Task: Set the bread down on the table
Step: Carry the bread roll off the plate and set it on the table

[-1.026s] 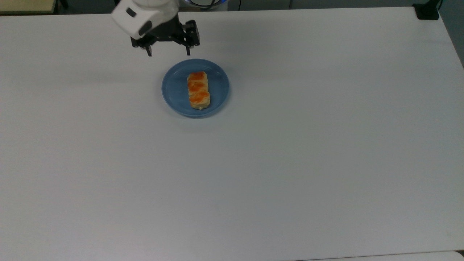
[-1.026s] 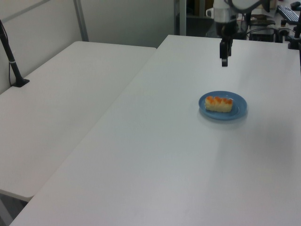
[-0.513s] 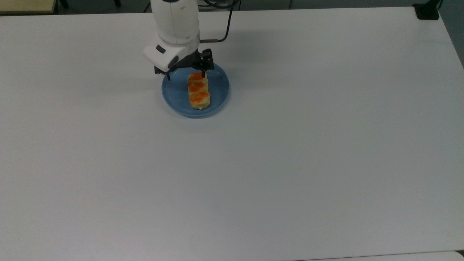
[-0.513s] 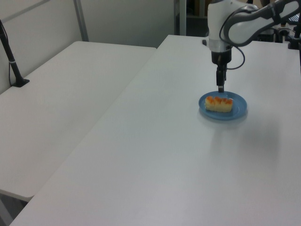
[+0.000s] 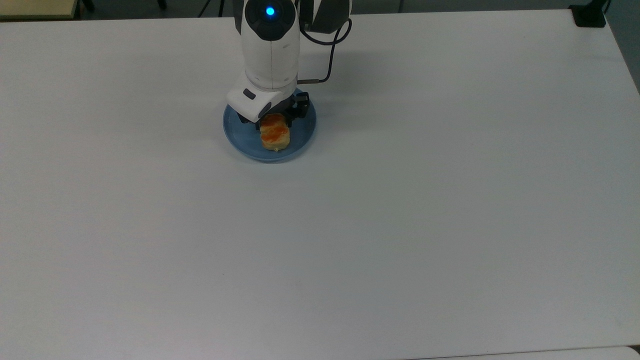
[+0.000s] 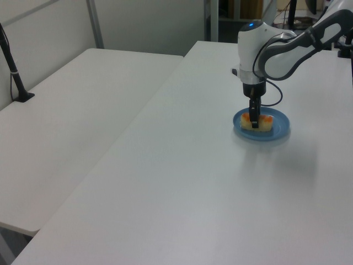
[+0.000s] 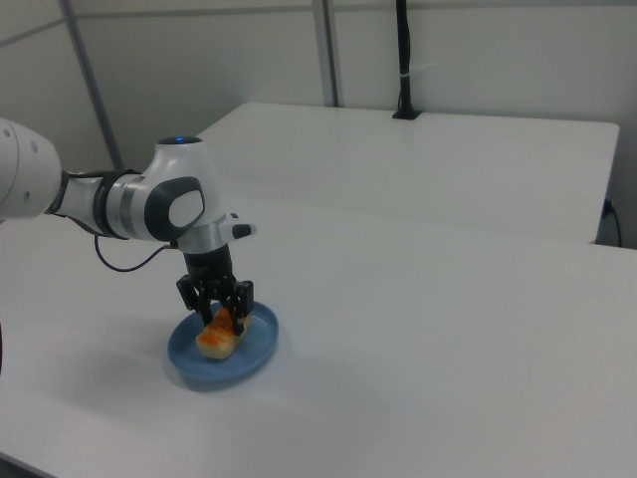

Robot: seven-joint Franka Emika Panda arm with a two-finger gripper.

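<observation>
One loaf, the bread point(image 5: 275, 135), lies lengthwise in the middle of the blue plate point(image 5: 305, 135), which sits flat on the white surface point(image 5: 400, 225). The claw point(image 7: 216, 311) hangs straight down over the plate. In the right view its two fingers point(image 7: 242, 301) stand spread, one on each long side of the loaf, straddling its middle. They look low enough to be beside the bread, but I cannot tell whether they touch it.

Coming in from above across the narrow width makes sense: the loaf is slim enough there to fit between the fingers, and the plate's raised rim blocks a sideways approach. By my judgement the grasp is about to close; lifting and setting the bread beside the plate remain undone.
</observation>
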